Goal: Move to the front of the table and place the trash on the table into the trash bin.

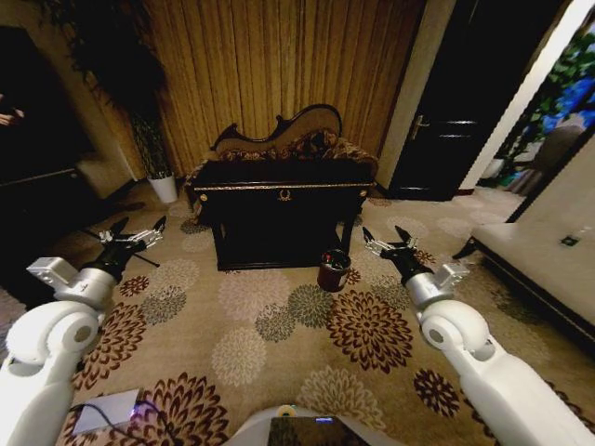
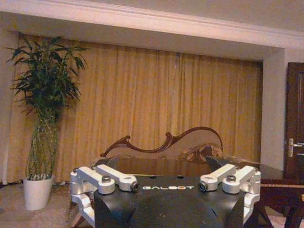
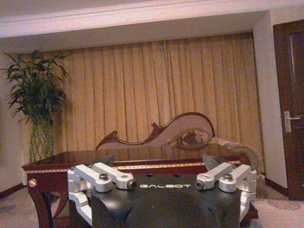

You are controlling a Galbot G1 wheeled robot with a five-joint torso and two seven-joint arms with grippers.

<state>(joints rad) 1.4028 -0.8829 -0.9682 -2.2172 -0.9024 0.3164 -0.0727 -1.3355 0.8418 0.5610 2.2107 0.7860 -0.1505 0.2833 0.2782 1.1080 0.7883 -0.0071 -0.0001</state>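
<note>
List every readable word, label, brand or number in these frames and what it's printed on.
"GALBOT", white letters on the black body of the left hand, left wrist view.
"GALBOT", same print on the black body of the right hand, right wrist view.
Small screen on the robot's base, head view: lit, but nothing legible.
Table front: a gold ornament, no text.
Trash bin: no readable label.

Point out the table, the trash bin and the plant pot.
table (image 1: 279,223): head view, its black front panel.
trash bin (image 1: 333,270): head view, its maroon side.
plant pot (image 2: 37,192): left wrist view, its white wall.
</note>
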